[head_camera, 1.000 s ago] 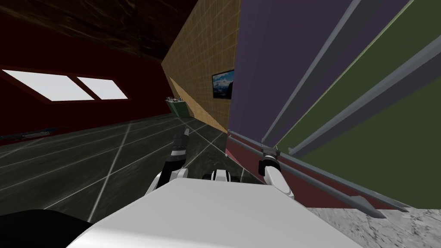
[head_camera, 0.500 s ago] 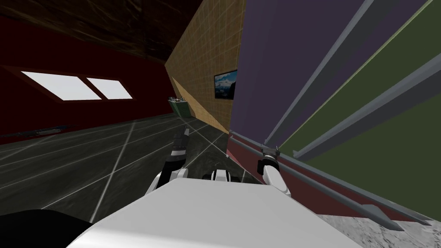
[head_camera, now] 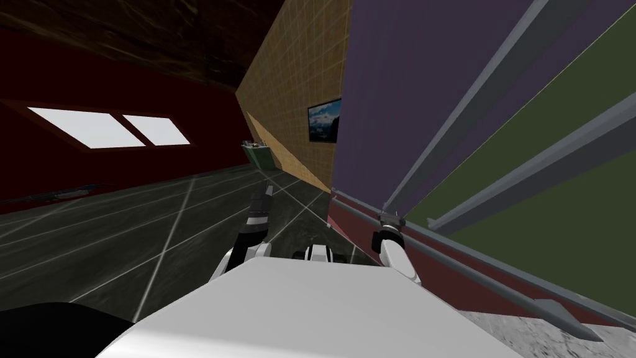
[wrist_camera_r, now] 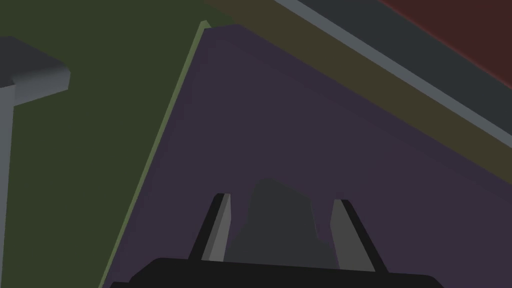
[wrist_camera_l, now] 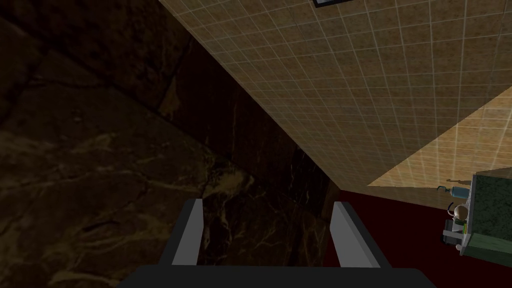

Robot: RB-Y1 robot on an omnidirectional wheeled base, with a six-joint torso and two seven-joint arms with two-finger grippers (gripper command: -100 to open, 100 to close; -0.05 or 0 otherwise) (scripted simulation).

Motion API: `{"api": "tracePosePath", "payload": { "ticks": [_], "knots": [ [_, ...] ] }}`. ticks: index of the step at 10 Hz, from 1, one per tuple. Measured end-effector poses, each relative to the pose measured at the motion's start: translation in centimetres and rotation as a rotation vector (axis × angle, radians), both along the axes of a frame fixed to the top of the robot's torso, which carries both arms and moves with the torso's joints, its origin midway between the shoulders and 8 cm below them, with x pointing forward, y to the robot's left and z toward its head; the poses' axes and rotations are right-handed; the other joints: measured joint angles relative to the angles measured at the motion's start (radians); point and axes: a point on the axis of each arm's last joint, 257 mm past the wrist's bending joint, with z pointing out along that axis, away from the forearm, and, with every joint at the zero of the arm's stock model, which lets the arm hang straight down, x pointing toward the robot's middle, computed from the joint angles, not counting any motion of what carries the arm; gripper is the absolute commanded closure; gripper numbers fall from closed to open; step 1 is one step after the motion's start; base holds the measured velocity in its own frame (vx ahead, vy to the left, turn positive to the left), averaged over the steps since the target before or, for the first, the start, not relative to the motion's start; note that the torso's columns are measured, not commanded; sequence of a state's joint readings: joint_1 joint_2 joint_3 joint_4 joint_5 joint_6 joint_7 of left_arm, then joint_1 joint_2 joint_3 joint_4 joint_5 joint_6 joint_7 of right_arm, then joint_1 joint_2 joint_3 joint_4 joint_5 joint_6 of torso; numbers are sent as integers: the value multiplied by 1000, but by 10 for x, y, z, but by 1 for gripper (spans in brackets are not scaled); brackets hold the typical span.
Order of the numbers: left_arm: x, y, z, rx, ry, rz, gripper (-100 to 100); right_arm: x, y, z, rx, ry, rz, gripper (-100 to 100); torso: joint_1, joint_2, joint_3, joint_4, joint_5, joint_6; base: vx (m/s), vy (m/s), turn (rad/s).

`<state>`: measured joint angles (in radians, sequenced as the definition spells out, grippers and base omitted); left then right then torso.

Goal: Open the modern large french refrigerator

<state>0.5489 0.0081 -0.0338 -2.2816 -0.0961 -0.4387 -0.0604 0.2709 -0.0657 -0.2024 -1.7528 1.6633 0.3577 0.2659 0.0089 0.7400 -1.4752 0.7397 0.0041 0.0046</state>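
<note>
The refrigerator [head_camera: 404, 81] stood close on my right, tall and flat-fronted: a purple door [wrist_camera_r: 310, 125] beside a green door [head_camera: 559, 211], each with a long grey handle, and a dark red drawer [head_camera: 353, 227] below them with a grey bar [head_camera: 453, 264] across it. The right gripper [head_camera: 390, 216] was raised against the lower end of the purple door's handle [wrist_camera_r: 280, 220], its fingers spread, with the handle end showing between them, clear of both. The left arm reached forward over the dark tiled floor [head_camera: 124, 236], its gripper [wrist_camera_l: 267, 205] open and holding nothing.
</note>
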Motion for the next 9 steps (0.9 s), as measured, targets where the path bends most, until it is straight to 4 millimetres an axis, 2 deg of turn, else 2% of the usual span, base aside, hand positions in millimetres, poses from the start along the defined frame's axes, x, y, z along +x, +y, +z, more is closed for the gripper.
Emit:
{"api": "tracePosePath", "payload": {
  "ticks": [4,9],
  "knots": [
    [0,0,0,0,0,0,0,-23,-21,1,-2,0,-102,100,1,0,0,1,1,-9,31,274,-126],
    [0,0,0,0,0,0,0,-57,-43,4,6,1,-229,100,0,4,1,3,3,-4,29,229,-105]
  ]
}}
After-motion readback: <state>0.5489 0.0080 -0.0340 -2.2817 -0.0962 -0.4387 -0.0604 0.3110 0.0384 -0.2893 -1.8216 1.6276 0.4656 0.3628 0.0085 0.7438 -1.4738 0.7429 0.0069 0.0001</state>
